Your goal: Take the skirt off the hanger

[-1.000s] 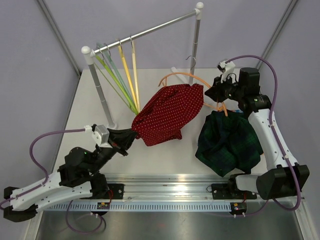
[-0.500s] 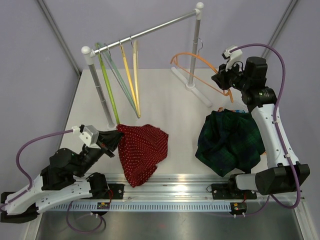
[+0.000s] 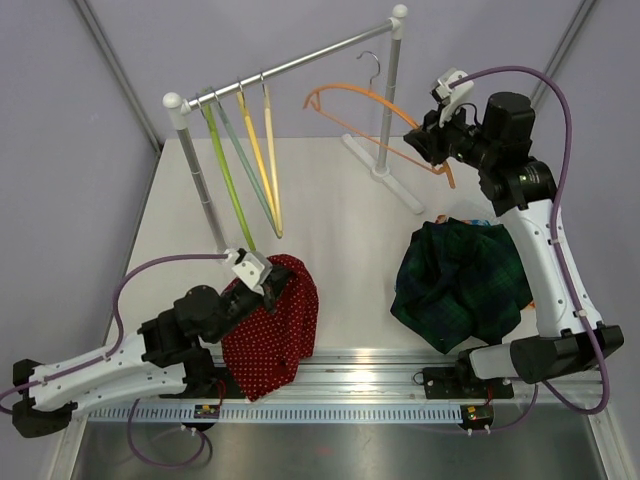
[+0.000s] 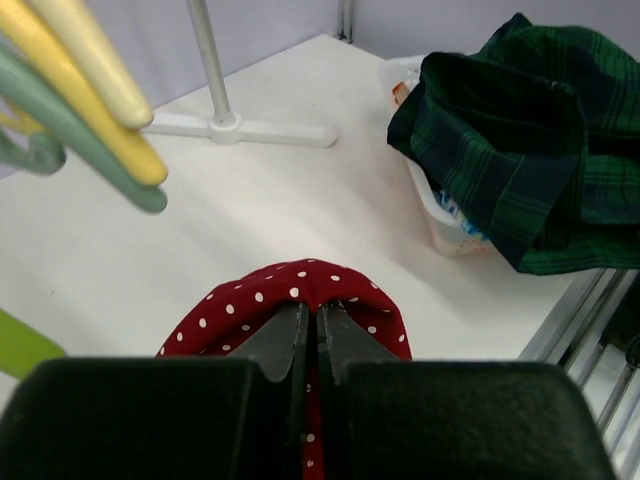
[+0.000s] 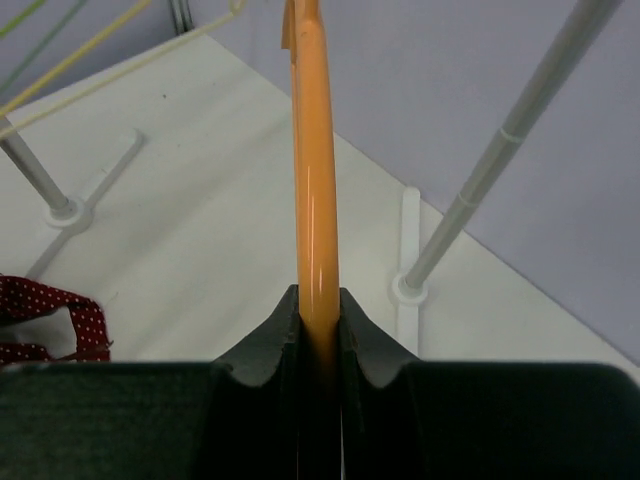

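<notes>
The red polka-dot skirt [image 3: 268, 325] hangs from my left gripper [image 3: 270, 287] near the table's front edge, off the hanger. In the left wrist view my left gripper [image 4: 318, 312] is shut on a fold of the skirt [image 4: 300, 285]. My right gripper [image 3: 420, 140] is shut on the bare orange hanger [image 3: 370, 108] and holds it in the air beside the rail's right post. The right wrist view shows the hanger [image 5: 315, 200] clamped between my right gripper's [image 5: 320, 305] jaws, and a corner of the skirt [image 5: 40, 310] at the left edge.
A clothes rail [image 3: 290, 65] with several green and yellow hangers [image 3: 245, 160] stands at the back. A dark green plaid garment [image 3: 460, 280] lies heaped over a white basket [image 4: 440, 215] at the right. The rail's right post and foot [image 3: 385, 160] stand under the orange hanger.
The skirt came off the hanger and my left gripper pulled it down and toward the front edge. My right gripper lifted the bare orange hanger up.
</notes>
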